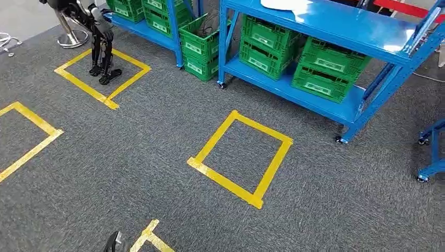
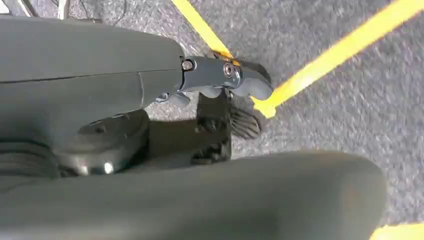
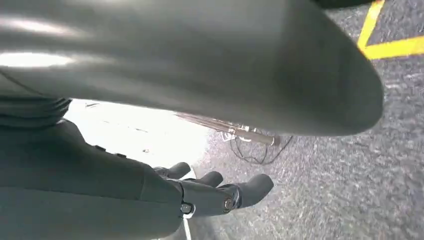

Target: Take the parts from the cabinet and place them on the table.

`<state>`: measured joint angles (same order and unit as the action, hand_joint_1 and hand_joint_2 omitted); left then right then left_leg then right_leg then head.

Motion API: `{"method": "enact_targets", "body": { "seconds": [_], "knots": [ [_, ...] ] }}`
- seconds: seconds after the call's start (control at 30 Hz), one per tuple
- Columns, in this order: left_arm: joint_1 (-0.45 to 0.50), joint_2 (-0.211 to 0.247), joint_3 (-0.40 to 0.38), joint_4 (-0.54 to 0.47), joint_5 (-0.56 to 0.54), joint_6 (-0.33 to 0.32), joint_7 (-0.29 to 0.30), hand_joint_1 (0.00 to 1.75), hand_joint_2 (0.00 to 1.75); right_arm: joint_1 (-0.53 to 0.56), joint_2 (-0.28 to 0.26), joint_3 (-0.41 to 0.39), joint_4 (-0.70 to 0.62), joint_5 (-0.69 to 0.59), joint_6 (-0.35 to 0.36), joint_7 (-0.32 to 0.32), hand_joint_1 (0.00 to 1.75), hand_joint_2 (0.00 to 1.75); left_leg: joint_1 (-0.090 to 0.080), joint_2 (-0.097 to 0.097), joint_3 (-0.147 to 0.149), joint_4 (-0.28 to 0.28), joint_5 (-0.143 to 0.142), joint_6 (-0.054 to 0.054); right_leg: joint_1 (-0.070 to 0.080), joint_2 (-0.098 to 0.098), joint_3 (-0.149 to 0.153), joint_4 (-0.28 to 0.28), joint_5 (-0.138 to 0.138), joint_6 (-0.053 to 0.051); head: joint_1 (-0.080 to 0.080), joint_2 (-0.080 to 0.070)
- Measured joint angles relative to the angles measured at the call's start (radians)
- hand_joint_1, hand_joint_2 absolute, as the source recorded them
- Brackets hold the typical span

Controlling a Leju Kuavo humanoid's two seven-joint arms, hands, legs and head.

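Grey carpet floor marked with yellow tape squares; blue cabinet along the far edge, green crates on its lower shelf presumably holding the parts, which cannot be made out. Left hand and right hand hang beside the body, fingers loosely apart, holding nothing. Another robot stands in a far tape square. Risk: approaching off the marked square would leave the crates beyond reach, or bring the arms against the shelf edge.
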<state>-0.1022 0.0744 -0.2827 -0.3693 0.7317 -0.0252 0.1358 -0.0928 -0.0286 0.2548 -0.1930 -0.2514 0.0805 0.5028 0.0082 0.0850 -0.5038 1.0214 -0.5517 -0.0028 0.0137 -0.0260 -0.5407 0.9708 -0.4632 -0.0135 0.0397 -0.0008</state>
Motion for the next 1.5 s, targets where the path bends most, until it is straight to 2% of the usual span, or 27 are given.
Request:
{"method": "enact_targets", "body": {
  "seconds": [0.03, 0.07, 0.1, 0.17, 0.27, 0.3, 0.33, 0.47, 0.5, 0.53, 0.57, 0.63, 0.67, 0.73, 0.8, 0.83, 0.9, 0.97, 1.03, 1.13, 1.17, 1.2, 1.3, 1.33, 1.37, 1.47, 1.5],
  "knots": [
    [0.001, -0.001, 0.000, 0.001, 0.006, -0.006, -0.003, 0.00, 0.00, -0.002, 0.000, 0.000, 0.000, 0.000, 0.000, 0.002, 0.00, 0.00, 0.002, -0.046, -0.023, 0.055, -0.034, -0.001, -0.004, 0.010, 0.003, -0.002, 0.002, -0.005, -0.005, 0.000],
    [0.001, -0.002, 0.000, 0.002, 0.008, -0.008, -0.002, 0.00, 0.00, -0.003, -0.001, 0.000, 0.000, 0.000, 0.000, 0.003, 0.00, 0.00, 0.004, -0.068, -0.058, 0.125, -0.065, -0.005, -0.007, 0.024, 0.001, -0.001, 0.005, -0.005, -0.009, 0.000],
    [0.004, -0.001, 0.000, 0.006, 0.014, -0.012, 0.002, 0.00, 0.00, -0.004, 0.000, 0.000, 0.000, 0.000, 0.001, 0.007, 0.00, 0.00, 0.007, -0.078, -0.103, 0.214, -0.096, -0.009, -0.007, 0.041, 0.001, 0.000, 0.003, -0.006, -0.016, 0.000],
    [0.014, 0.000, 0.001, 0.012, 0.018, -0.025, 0.019, 0.00, 0.00, -0.004, 0.002, 0.000, 0.000, -0.002, 0.005, 0.015, 0.00, 0.00, 0.010, -0.080, -0.148, 0.274, -0.091, -0.012, -0.010, 0.076, 0.001, 0.005, 0.001, -0.004, -0.023, 0.000],
    [0.015, 0.000, 0.000, 0.017, 0.023, -0.037, 0.021, 0.00, 0.00, -0.001, 0.002, 0.005, 0.000, -0.001, 0.019, 0.039, 0.00, 0.00, 0.020, -0.104, -0.083, 0.083, 0.042, -0.021, -0.021, 0.124, 0.001, 0.023, -0.011, 0.013, -0.032, 0.000],
    [0.015, 0.000, 0.000, 0.019, 0.023, -0.038, 0.021, 0.00, 0.00, -0.001, 0.000, 0.009, 0.000, -0.001, 0.020, 0.050, 0.00, 0.00, 0.030, -0.161, -0.054, 0.017, 0.053, -0.028, -0.023, 0.137, -0.007, 0.035, -0.018, 0.023, -0.035, 0.000],
    [0.015, -0.001, 0.000, 0.023, 0.023, -0.037, 0.021, 0.00, 0.00, -0.005, -0.002, 0.009, 0.000, -0.002, 0.021, 0.058, 0.00, 0.00, 0.030, -0.185, -0.050, -0.001, 0.036, -0.024, -0.020, 0.152, -0.022, 0.052, -0.025, 0.033, -0.041, 0.000],
    [0.014, -0.005, 0.000, 0.027, 0.025, -0.029, 0.020, 0.00, 0.00, 0.003, -0.002, 0.010, 0.002, -0.014, 0.021, 0.089, 0.00, 0.00, 0.027, -0.135, -0.039, 0.004, 0.040, 0.010, -0.031, 0.195, -0.046, 0.045, -0.017, 0.054, -0.033, 0.000],
    [0.013, -0.006, 0.000, 0.028, 0.025, -0.028, 0.021, 0.00, 0.00, 0.005, -0.002, 0.010, 0.002, -0.016, 0.021, 0.097, 0.00, 0.00, 0.026, -0.123, -0.037, 0.003, 0.042, 0.015, -0.027, 0.149, -0.049, 0.063, -0.028, 0.056, -0.029, 0.000],
    [0.014, -0.006, 0.000, 0.029, 0.025, -0.028, 0.020, 0.00, 0.00, 0.003, -0.002, 0.011, 0.003, -0.018, 0.021, 0.105, 0.00, 0.00, 0.022, -0.111, -0.038, 0.002, 0.042, 0.019, -0.023, 0.081, -0.077, 0.116, -0.062, 0.058, -0.012, 0.000],
    [0.019, -0.006, 0.000, 0.032, 0.026, -0.029, 0.021, 0.00, 0.00, -0.001, -0.002, 0.012, 0.002, -0.019, 0.021, 0.109, 0.00, 0.00, 0.017, -0.097, -0.038, 0.002, 0.040, 0.024, -0.024, 0.052, -0.115, 0.194, -0.103, 0.059, -0.002, 0.000],
    [0.024, -0.006, -0.001, 0.041, 0.029, -0.029, 0.023, 0.00, 0.00, -0.004, -0.003, 0.016, 0.002, -0.014, 0.027, 0.107, 0.00, 0.00, 0.008, -0.072, -0.040, 0.003, 0.036, 0.030, -0.025, 0.035, -0.185, 0.333, -0.160, 0.059, 0.000, 0.000],
    [0.026, -0.006, -0.002, 0.043, 0.031, -0.032, 0.022, 0.00, 0.00, -0.004, -0.004, 0.017, 0.002, -0.013, 0.028, 0.104, 0.00, 0.00, 0.005, -0.063, -0.040, 0.003, 0.035, 0.030, -0.025, 0.034, -0.196, 0.357, -0.161, 0.057, 0.000, 0.000],
    [0.024, -0.006, -0.003, 0.045, 0.038, -0.047, 0.031, 0.00, 0.00, -0.001, -0.005, 0.018, 0.002, -0.010, 0.030, 0.103, 0.00, 0.00, -0.001, -0.051, -0.037, 0.003, 0.028, 0.033, -0.018, 0.033, -0.149, 0.269, -0.094, 0.043, 0.002, 0.000],
    [0.020, -0.008, -0.005, 0.046, 0.042, -0.052, 0.033, 0.00, 0.00, 0.000, -0.010, 0.023, 0.002, -0.006, 0.034, 0.103, 0.00, 0.00, -0.003, -0.043, -0.027, 0.000, 0.022, 0.034, -0.002, 0.021, -0.055, 0.094, -0.015, 0.016, 0.007, 0.000],
    [0.019, -0.011, -0.005, 0.046, 0.042, -0.053, 0.034, 0.00, 0.00, -0.004, -0.015, 0.024, 0.002, -0.004, 0.036, 0.105, 0.00, 0.00, -0.003, -0.036, -0.033, -0.001, 0.018, 0.030, 0.006, -0.003, -0.040, 0.061, -0.037, 0.002, 0.006, 0.000],
    [0.018, -0.010, -0.006, 0.047, 0.042, -0.053, 0.036, 0.00, 0.00, -0.010, -0.021, 0.026, 0.002, 0.001, 0.042, 0.105, 0.00, 0.00, 0.003, -0.028, -0.026, -0.006, 0.009, 0.016, 0.012, 0.001, -0.034, 0.049, -0.051, 0.007, 0.007, 0.000],
    [0.014, -0.011, -0.010, 0.047, 0.042, -0.053, 0.043, 0.00, 0.00, -0.008, -0.027, 0.030, 0.002, 0.003, 0.045, 0.105, 0.00, 0.00, 0.007, -0.015, -0.007, -0.017, 0.003, 0.007, 0.018, 0.011, -0.017, 0.031, -0.055, -0.003, 0.011, 0.000],
    [0.011, -0.010, -0.015, 0.047, 0.043, -0.053, 0.046, 0.00, 0.00, -0.004, -0.026, 0.038, 0.002, 0.003, 0.050, 0.105, 0.00, 0.00, 0.006, -0.059, -0.008, 0.024, -0.005, -0.001, 0.001, 0.020, 0.050, -0.017, -0.036, -0.006, 0.012, 0.000],
    [0.015, -0.009, -0.023, 0.051, 0.045, -0.052, 0.051, 0.00, 0.00, -0.004, -0.026, 0.042, 0.002, 0.005, 0.051, 0.105, 0.00, 0.00, 0.013, -0.080, -0.153, 0.240, -0.068, -0.014, -0.002, 0.031, 0.075, -0.018, -0.052, -0.013, -0.005, 0.000],
    [0.019, -0.007, -0.023, 0.053, 0.050, -0.050, 0.053, 0.00, 0.00, -0.004, -0.026, 0.043, 0.002, 0.005, 0.052, 0.105, 0.00, 0.00, 0.014, -0.080, -0.187, 0.274, -0.067, -0.017, -0.003, 0.036, 0.082, -0.017, -0.059, -0.012, -0.008, 0.000],
    [0.022, -0.006, -0.024, 0.056, 0.053, -0.050, 0.055, 0.00, 0.00, -0.003, -0.025, 0.046, 0.002, 0.005, 0.052, 0.104, 0.00, 0.00, 0.015, -0.081, -0.211, 0.271, -0.034, -0.019, -0.006, 0.044, 0.098, -0.017, -0.073, -0.008, -0.013, 0.000],
    [0.021, -0.002, -0.026, 0.061, 0.058, -0.050, 0.055, 0.00, 0.00, 0.001, -0.024, 0.050, 0.002, 0.005, 0.052, 0.104, 0.00, 0.00, 0.020, -0.081, -0.155, 0.047, 0.151, -0.029, -0.017, 0.052, 0.154, -0.016, -0.120, 0.012, -0.026, 0.000],
    [0.026, -0.003, -0.029, 0.066, 0.059, -0.050, 0.057, 0.00, 0.00, 0.006, -0.026, 0.051, 0.004, 0.005, 0.051, 0.103, 0.00, 0.00, 0.017, -0.086, -0.145, 0.049, 0.125, -0.032, -0.014, 0.053, 0.147, -0.018, -0.135, 0.021, -0.030, 0.000],
    [0.019, -0.002, -0.030, 0.066, 0.059, -0.052, 0.058, 0.00, 0.00, -0.001, -0.026, 0.052, 0.003, 0.005, 0.052, 0.102, 0.00, 0.00, 0.015, -0.088, -0.114, 0.013, 0.104, -0.022, -0.012, 0.054, 0.149, -0.009, -0.149, 0.031, -0.034, 0.000],
    [0.017, -0.002, -0.030, 0.068, 0.059, -0.051, 0.060, 0.00, 0.00, -0.005, -0.026, 0.056, 0.003, 0.005, 0.052, 0.103, 0.00, 0.00, 0.009, -0.088, -0.111, 0.019, 0.087, 0.009, -0.017, 0.055, 0.160, 0.004, -0.131, 0.044, -0.026, 0.000],
    [0.018, -0.002, -0.030, 0.068, 0.059, -0.051, 0.060, 0.00, 0.00, -0.008, -0.026, 0.057, 0.002, 0.005, 0.052, 0.103, 0.00, 0.00, 0.015, -0.089, -0.096, 0.009, 0.082, 0.014, -0.016, 0.053, 0.125, 0.057, -0.113, 0.048, -0.028, 0.000]
  ]
}}
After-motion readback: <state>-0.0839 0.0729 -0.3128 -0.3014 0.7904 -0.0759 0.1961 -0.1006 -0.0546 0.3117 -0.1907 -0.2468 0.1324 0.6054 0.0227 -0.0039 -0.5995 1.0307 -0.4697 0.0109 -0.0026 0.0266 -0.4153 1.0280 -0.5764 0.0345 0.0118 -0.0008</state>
